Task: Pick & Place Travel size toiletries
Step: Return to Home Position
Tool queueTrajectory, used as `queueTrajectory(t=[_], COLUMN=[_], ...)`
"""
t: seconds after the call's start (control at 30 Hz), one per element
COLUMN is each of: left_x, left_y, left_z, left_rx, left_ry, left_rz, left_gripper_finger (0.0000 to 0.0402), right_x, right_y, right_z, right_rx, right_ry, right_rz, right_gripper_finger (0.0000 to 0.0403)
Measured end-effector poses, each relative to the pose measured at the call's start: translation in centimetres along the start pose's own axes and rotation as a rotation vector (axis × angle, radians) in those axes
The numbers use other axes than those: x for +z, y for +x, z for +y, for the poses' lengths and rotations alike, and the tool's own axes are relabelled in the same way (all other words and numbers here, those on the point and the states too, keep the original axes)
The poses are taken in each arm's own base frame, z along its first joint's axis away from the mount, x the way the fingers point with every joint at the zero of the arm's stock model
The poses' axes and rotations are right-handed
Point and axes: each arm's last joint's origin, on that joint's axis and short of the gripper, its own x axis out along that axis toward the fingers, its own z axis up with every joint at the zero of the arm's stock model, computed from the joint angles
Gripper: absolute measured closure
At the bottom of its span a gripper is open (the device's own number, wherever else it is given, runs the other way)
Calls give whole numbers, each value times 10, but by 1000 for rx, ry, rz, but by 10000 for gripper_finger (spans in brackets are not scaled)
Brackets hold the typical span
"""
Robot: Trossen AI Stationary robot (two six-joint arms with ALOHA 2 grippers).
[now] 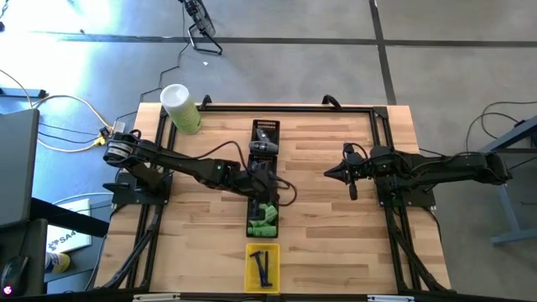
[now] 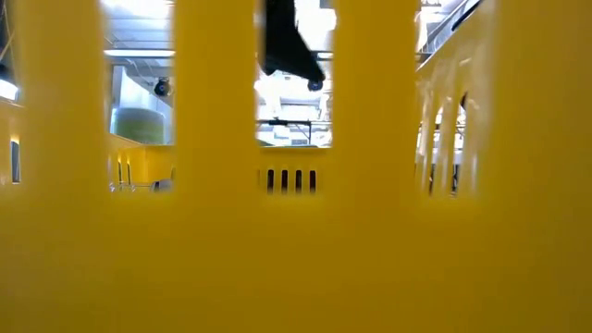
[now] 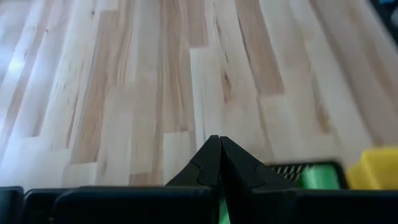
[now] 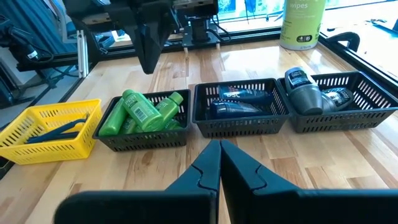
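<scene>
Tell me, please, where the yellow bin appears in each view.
High view: the yellow bin sits centred at the table's bottom edge.
Low view: its slotted wall fills the picture.
Left wrist view: one corner, beside the green bottles.
Right wrist view: whole, beside the same bottles.
Shared landmark: the green bottles' black bin.

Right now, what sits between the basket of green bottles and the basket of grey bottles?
Another black basket, holding dark blue tubes. The right wrist view shows it plainly; in the high view the left arm hides most of it.
</scene>
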Motion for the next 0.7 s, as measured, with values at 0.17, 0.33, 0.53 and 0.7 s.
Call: queueTrajectory(t=[0.17,0.33,0.53,0.7], left_x=[-4,-4,-5,-8], left_y=[0,0,0,0], left_z=[0,0,-1,-1], left_rx=[0,-1,-41,-48], left_ry=[60,69,120,141], left_rz=[40,42,47,78], left_gripper_finger=[401,401,401,401], right_x=[0,0,0,0], right_y=[0,0,0,0], right_z=[0,0,0,0], right_rx=[-2,-2,-2,-2], right_ry=[0,0,0,0], right_rz=[0,0,0,0], right_gripper_finger=[401,401,401,401])
